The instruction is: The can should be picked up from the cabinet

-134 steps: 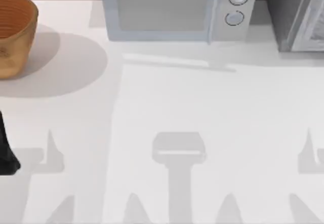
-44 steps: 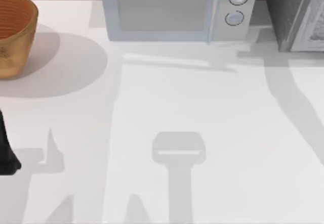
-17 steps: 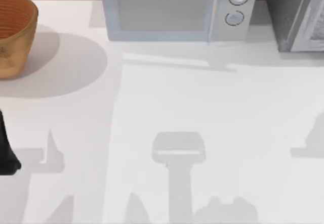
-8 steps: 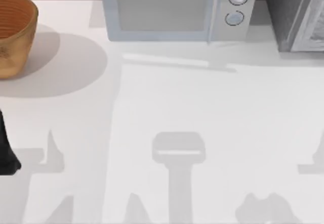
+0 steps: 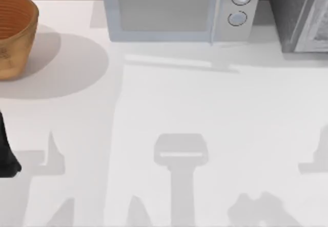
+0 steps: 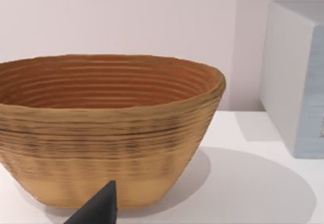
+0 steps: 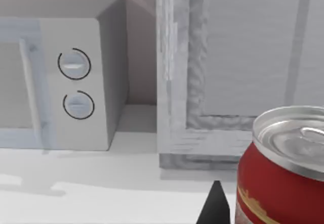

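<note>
My right tool [image 7: 216, 204] seems to pinch the can [image 7: 281, 168] near the cabinet [image 7: 238, 67], so I'd lift steadily, keeping it upright.

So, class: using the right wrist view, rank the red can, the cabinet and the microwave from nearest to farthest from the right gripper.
1. Red can: close up beside the visible fingertip of the right gripper.
2. Cabinet: standing behind the can, its front facing the camera.
3. Microwave: beside the cabinet, its dials set slightly farther back than the cabinet's front.
</note>
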You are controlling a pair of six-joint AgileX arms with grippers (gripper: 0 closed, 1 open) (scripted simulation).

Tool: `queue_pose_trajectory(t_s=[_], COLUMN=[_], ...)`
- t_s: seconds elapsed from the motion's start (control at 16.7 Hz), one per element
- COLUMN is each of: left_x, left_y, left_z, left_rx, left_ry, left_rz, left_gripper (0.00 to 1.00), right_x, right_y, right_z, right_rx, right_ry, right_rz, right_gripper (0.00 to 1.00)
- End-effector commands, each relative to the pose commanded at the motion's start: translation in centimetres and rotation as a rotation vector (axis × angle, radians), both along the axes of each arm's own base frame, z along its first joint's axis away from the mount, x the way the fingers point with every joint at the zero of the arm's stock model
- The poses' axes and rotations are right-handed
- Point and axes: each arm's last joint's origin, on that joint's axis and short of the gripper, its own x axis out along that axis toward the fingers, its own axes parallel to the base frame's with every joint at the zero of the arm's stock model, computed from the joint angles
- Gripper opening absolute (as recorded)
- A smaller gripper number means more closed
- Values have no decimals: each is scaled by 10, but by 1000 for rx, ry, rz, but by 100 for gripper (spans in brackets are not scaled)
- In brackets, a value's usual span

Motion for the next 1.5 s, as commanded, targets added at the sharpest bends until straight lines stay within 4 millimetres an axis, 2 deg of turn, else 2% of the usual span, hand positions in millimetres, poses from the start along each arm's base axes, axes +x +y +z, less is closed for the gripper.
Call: queue_pose_trajectory(t_s=[0.18, 0.54, 0.9, 1.08, 1.26, 1.5], left_x=[0, 0, 0, 0, 0, 0], left_y=[0, 0, 0, 0, 0, 0], left_z=[0, 0, 0, 0, 0, 0], left_rx=[0, 0, 0, 0, 0, 0], left_ry=[0, 0, 0, 0, 0, 0], left_rz=[0, 0, 0, 0, 0, 0], left_gripper=[100, 100, 100, 100, 100, 100], right_x=[14, 60, 108, 133, 156, 181], right_y=[-1, -10, -25, -32, -42, -69], right_z=[14, 34, 41, 40, 31, 10], right_rx=[11, 63, 90, 102, 108, 126], right_ry=[29, 84, 80, 66, 68, 76], right_rz=[56, 170, 285, 375, 447, 469], right_gripper=[0, 0, 0, 0, 0, 0])
